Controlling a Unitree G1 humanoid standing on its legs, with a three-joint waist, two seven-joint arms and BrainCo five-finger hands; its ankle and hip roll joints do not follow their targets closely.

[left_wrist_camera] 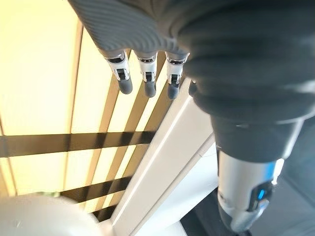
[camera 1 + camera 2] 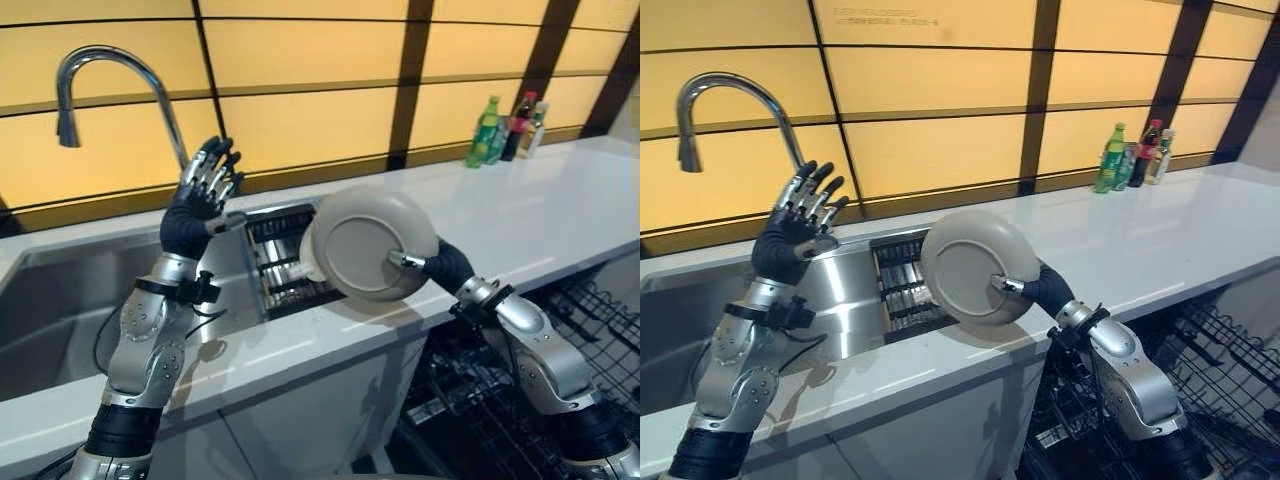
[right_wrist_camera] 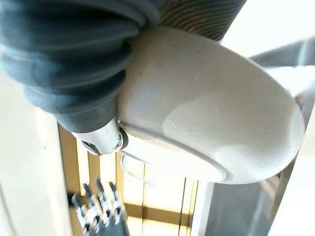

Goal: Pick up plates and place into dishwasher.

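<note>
A round beige plate (image 2: 362, 245) hangs tilted on edge above the counter's front edge, its underside facing me. My right hand (image 2: 445, 268) is shut on its rim, the thumb pressed on the underside and the fingers hidden behind; the right wrist view shows the plate (image 3: 211, 128) up close against the hand's cover. To the left of the plate my left hand (image 2: 200, 205) is raised beside the faucet, open with fingers (image 1: 147, 73) straight and holding nothing. A metal dish rack (image 2: 280, 265) sits in the sink directly behind the plate.
A curved faucet (image 2: 100, 65) rises over the steel sink (image 2: 60, 310) at left. The white counter (image 2: 520, 220) runs right, with bottles (image 2: 505, 130) at its back. Below it at lower right the dishwasher's wire rack (image 2: 600, 330) stands pulled out.
</note>
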